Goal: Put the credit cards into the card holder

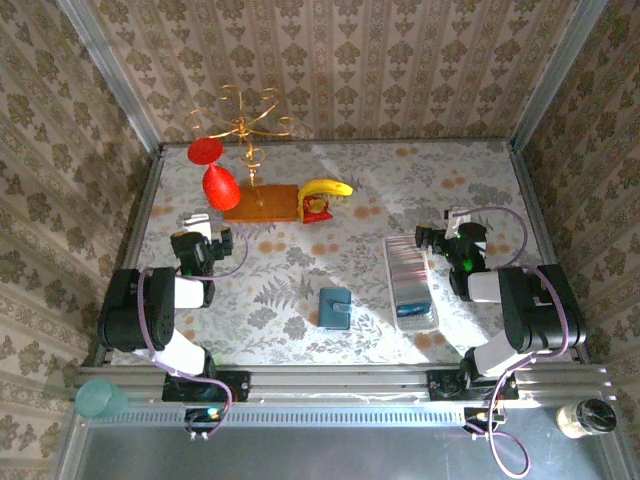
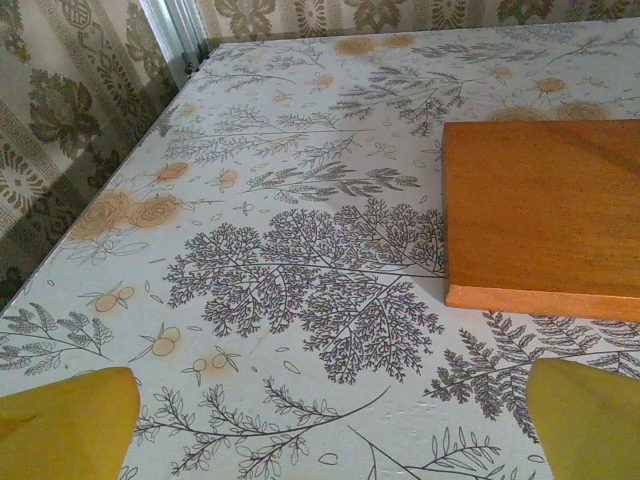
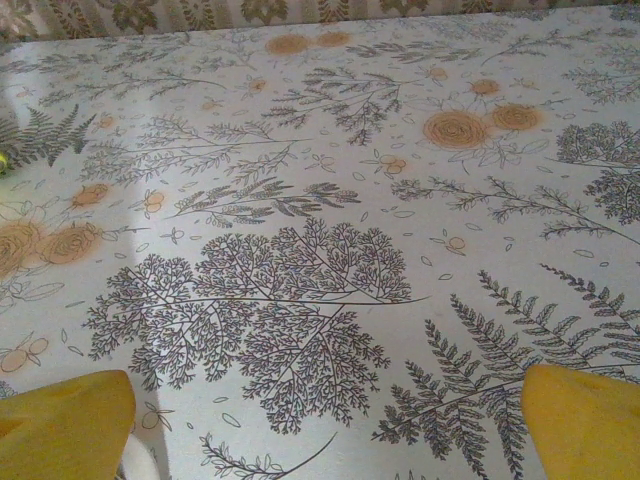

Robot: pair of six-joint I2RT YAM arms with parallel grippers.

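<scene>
The teal card holder (image 1: pixel 334 307) lies shut on the flowered table, near the front middle. To its right a long white tray (image 1: pixel 424 319) holds the credit cards (image 1: pixel 407 270), a row of fine pale stripes. My left gripper (image 1: pixel 212 240) (image 2: pixel 330 425) hovers at the left side, well away from the holder. It is open, its yellow fingertips (image 2: pixel 70 420) wide apart over bare cloth. On the right, just beyond the tray's far end, my right gripper (image 1: pixel 432 238) (image 3: pixel 325 425) is open too. Nothing sits between its yellow fingertips (image 3: pixel 585 420).
An orange wooden board (image 1: pixel 262 203) (image 2: pixel 545 210) lies ahead of the left gripper. It carries a gold wire stand (image 1: pixel 245 120) with a red goblet beside it. A banana (image 1: pixel 325 187) rests beside it. Metal-framed walls close three sides.
</scene>
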